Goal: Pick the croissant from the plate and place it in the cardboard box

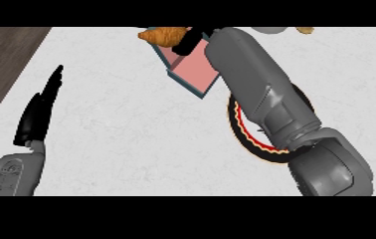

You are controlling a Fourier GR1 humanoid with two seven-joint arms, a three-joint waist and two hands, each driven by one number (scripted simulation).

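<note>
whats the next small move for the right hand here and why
Probably lower the croissant slightly and open the fingers. The right hand already holds it above the pink-lined box, away from the plate, so only the release seems left.

A single head view is looking steeply down onto the pale counter top (110,128), sitting close enough that the right forearm (257,83) is filling much of the right half. The forearms are entering from the lower edge, and the top edge is cutting across the croissant (165,35). No second view is sharing the scene.
</note>
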